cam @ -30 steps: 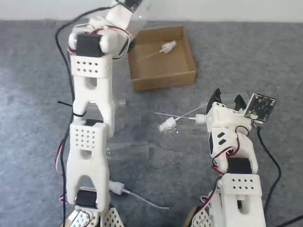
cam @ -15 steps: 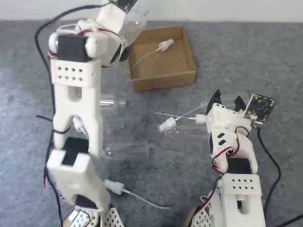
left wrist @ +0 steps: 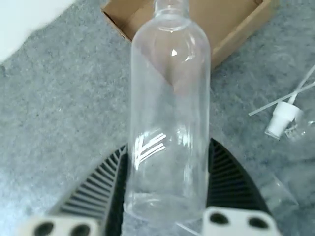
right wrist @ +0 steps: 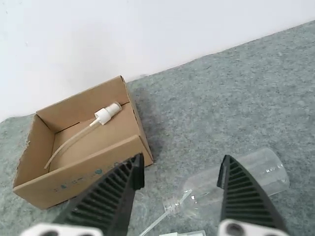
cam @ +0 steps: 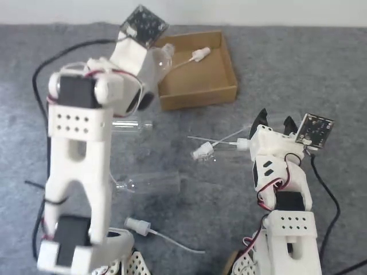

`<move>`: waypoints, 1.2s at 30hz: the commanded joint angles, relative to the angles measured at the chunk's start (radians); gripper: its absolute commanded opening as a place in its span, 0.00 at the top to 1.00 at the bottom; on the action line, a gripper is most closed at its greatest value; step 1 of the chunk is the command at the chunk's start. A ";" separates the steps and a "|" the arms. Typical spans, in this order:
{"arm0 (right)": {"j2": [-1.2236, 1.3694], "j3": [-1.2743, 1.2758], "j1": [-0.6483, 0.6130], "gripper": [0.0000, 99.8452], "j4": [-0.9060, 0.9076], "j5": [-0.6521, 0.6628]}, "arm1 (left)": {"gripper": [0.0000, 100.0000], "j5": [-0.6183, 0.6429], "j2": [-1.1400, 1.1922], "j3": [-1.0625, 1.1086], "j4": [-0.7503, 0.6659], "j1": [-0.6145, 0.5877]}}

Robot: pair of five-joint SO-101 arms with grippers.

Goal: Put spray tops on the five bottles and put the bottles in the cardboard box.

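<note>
The left gripper [left wrist: 167,150] was clamped on a capless clear bottle [left wrist: 170,98], its long axis running straight out from the jaws. The cardboard box [left wrist: 246,24] lay just beyond its neck.

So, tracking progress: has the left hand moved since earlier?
Yes. The left hand, holding a bottle, drew back from beyond the far corner of the cardboard box to beside its wall.

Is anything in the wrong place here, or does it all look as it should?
Yes: a spray top lies loose inside the cardboard box, with no bottle on it, while the bottle held in the left pincer seems to have no top.
</note>
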 commanded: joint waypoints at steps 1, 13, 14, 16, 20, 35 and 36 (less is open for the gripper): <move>-0.021 -0.009 -0.004 0.78 -0.018 0.021 | 0.93 0.005 -0.169 0.186 -0.129 0.000; -0.021 -0.009 -0.004 0.78 -0.016 0.021 | 0.93 0.005 -0.287 0.401 -0.218 0.000; -0.021 -0.009 -0.004 0.78 -0.016 0.021 | 0.93 0.005 -0.287 0.401 -0.216 0.000; -0.021 -0.009 -0.004 0.78 -0.016 0.021 | 0.93 0.005 -0.287 0.403 -0.216 0.000; -0.021 -0.009 -0.004 0.78 -0.016 0.021 | 0.93 0.005 -0.287 0.403 -0.212 0.000; -0.021 -0.008 -0.004 0.78 -0.016 0.021 | 0.93 0.003 -0.295 0.582 -0.218 -0.002; -0.021 -0.008 -0.004 0.78 -0.016 0.021 | 0.93 0.003 -0.295 0.593 -0.219 -0.002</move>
